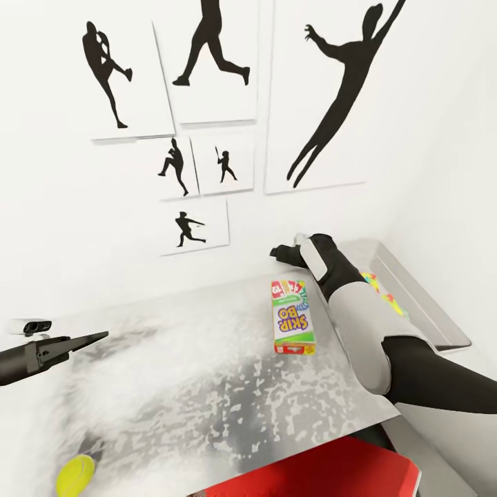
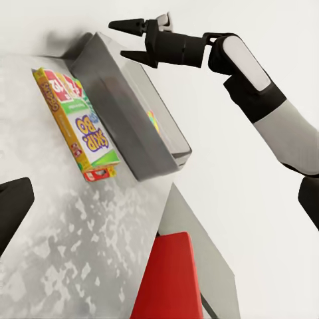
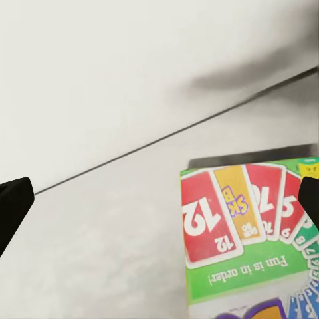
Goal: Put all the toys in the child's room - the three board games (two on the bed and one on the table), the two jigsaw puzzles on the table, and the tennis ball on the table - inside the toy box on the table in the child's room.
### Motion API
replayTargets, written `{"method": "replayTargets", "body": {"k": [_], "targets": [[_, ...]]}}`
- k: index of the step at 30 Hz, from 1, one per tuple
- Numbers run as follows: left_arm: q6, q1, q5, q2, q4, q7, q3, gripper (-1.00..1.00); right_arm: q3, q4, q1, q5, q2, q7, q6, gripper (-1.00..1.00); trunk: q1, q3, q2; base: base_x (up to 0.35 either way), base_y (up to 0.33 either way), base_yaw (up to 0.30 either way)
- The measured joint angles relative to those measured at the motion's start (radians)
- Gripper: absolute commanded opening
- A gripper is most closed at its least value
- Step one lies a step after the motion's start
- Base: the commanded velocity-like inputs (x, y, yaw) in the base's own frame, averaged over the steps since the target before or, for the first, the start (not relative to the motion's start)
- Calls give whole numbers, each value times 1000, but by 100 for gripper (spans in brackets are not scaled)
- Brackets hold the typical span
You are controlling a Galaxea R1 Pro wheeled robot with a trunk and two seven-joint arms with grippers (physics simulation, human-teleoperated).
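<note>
While the right hand [image 2: 136, 41] is held with its fingers spread and nothing between them, a green-white Skip-Bo board game [image 1: 290, 316] is seen lying flat on the counter [image 1: 207, 386] just below it. Beside the game, the light grey toy box [image 1: 442, 324] is set against the white wall, colourful puzzle pieces showing inside. The left hand [image 1: 93, 337] is raised over the counter's left side; its opening cannot be told. A yellow tennis ball [image 1: 75, 475] rests near the counter's front edge.
</note>
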Motion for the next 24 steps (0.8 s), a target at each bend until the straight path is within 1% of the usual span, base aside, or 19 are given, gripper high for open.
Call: {"method": "replayTargets", "body": {"k": [24], "targets": [[0, 0, 4, 0, 0, 0, 0, 100, 1, -3, -3, 4, 0, 0, -1, 100, 0, -39, 0, 0, 0, 0]]}}
